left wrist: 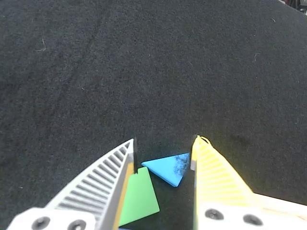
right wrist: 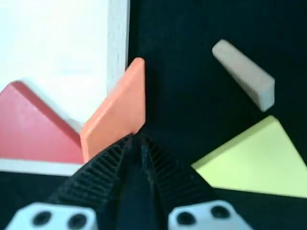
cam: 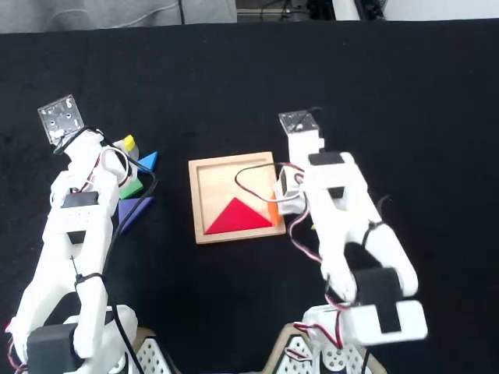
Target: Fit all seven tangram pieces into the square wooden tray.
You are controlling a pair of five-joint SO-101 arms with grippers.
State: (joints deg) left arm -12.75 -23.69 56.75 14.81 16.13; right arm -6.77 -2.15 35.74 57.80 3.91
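Tray of pale wood, square and shallow [cam: 231, 162], sits mid-table on the black cloth [cam: 234, 78]. Inside it lies a flat red triangle [cam: 236, 216], its long edge running left to right along the tray's near rim and its tip pointing to the far side.

An orange flat piece [right wrist: 117, 112] leans tilted over the tray's right rim near its near corner. It is partly on the rim, and its long axis runs roughly near to far. The right arm's black ribbed claw [right wrist: 136, 140] has its jaws drawn together, tips touching the near edge of that orange piece. Whether they pinch it cannot be told.

Right of the tray on the cloth are a pale yellow-green triangle [right wrist: 254, 163] and, just beyond it, a small beige bar-shaped block [right wrist: 244, 72], the two apart.

The left arm's claw [left wrist: 163, 146] stands with its jaws about half open, holding nothing, one white finger [left wrist: 108, 172] and one yellow finger [left wrist: 213, 167]. A bright blue triangle [left wrist: 167, 168] and a green flat piece [left wrist: 138, 196] lie between them. A purple piece [cam: 132, 209] lies just near of these, well left of the tray.
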